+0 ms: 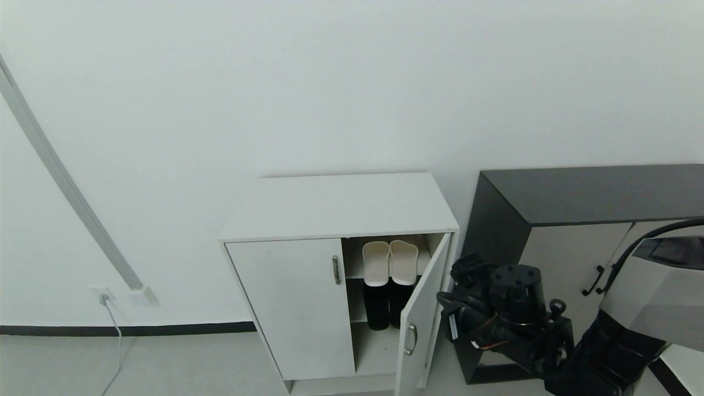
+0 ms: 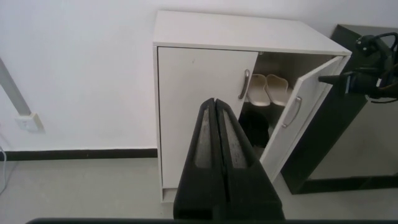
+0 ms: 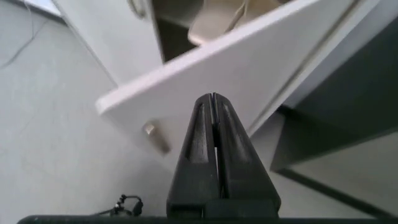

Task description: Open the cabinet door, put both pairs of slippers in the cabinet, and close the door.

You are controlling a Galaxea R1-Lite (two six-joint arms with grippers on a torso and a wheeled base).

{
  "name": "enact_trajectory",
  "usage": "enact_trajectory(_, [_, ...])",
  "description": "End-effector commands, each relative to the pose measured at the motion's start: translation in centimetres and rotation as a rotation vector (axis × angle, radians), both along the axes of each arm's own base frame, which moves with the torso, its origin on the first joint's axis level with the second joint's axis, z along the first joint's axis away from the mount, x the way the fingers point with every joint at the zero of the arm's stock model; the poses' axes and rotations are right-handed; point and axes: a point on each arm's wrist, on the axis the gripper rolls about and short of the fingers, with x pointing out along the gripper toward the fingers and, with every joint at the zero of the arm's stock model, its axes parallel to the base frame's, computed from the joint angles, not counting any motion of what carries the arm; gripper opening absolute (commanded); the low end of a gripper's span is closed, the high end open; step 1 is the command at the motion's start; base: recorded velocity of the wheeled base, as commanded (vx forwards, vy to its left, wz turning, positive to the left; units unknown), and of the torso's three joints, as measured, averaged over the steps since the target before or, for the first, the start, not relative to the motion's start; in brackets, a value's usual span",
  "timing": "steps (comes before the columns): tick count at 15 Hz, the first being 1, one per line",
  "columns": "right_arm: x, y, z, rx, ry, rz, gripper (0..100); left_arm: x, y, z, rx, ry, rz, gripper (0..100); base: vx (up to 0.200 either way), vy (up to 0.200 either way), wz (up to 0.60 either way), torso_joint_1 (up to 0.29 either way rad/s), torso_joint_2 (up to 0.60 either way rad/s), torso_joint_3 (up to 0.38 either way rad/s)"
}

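white cabinet (image 1: 338,206) stands against the wall. left door (image 1: 291,308) is closed. right door (image 1: 421,322) stands partly open, swung out towards the robot, with its bar handle (image 1: 411,339) on the outer face.

white slippers (image 1: 389,263) lie side by side on the upper shelf, touching each other. black slippers (image 1: 386,308) stand upright as a pair in the compartment directly below.

right gripper (image 3: 213,106): fingers pressed together, nothing between them, tip just beside the outer face of the right door. cannot tell whether it touches.

left gripper (image 2: 215,109): fingers also closed flat, empty, held in front of the cabinet, well apart from it.

dark cabinet (image 1: 588,192) stands just beside the white one. wall socket (image 1: 103,297) with a plugged cable is near the floor.
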Motion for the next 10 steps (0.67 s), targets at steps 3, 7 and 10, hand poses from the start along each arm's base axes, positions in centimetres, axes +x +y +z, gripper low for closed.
enact_trajectory(3, [0.7, 0.4, -1.7, -0.021, 0.029, -0.002, 0, 0.0, 0.0, 0.0, -0.002, -0.001, 0.0, 0, 0.0, 0.0, 0.0, 0.0, 0.0, 0.0])
enact_trajectory(7, [1.8, 1.2, -3.0, -0.014, 0.027, 0.001, 0, 0.0, 0.0, 0.0, -0.005, -0.001, 0.002, 0, 0.0, 0.0, 0.0, 0.0, 0.0, 0.0])
enact_trajectory(10, [3.2, 2.3, -3.0, 0.015, -0.002, -0.002, 0, 0.0, 0.0, 0.0, -0.005, -0.001, 0.002, 0, 0.0, 0.0, 0.0, 0.0, 0.0, 0.0])
